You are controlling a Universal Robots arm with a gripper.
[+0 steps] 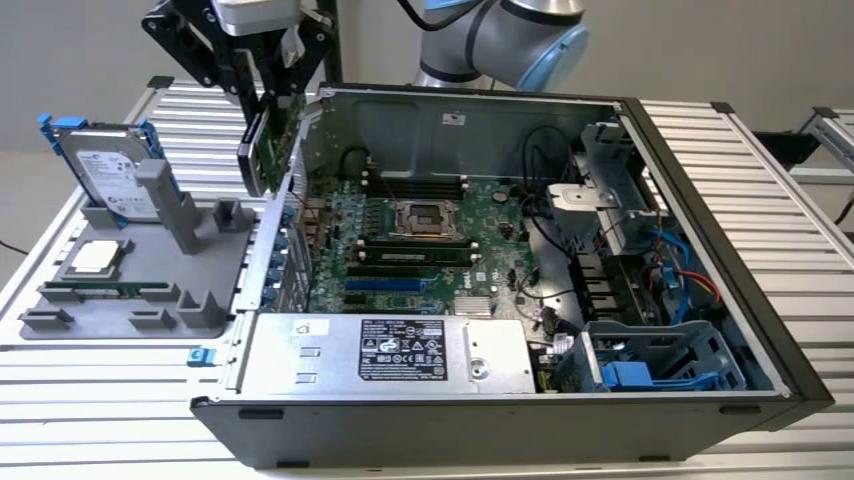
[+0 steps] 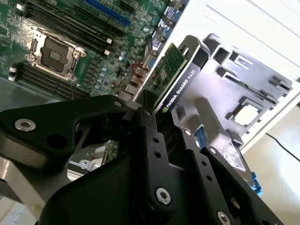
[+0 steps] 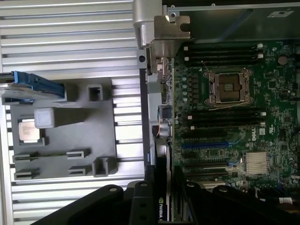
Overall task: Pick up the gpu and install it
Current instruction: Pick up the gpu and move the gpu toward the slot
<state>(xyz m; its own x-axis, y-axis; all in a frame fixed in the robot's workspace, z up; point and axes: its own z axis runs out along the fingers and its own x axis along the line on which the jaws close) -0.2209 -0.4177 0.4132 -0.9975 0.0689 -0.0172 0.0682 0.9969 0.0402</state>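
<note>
Currently fingers (image 2: 150,140) clenched on gpu (image 2: 174,75), card pinched edge-on between them, green board one face, black shroud other. Probably held upright so connector edge can meet motherboard (image 1: 507,262) slot. Past fingers gpu juts out, above side wall of open computer case (image 1: 441,135); motherboard lower, beyond fingers; grey parts fixture (image 1: 134,315) off fingers' other side.
</note>
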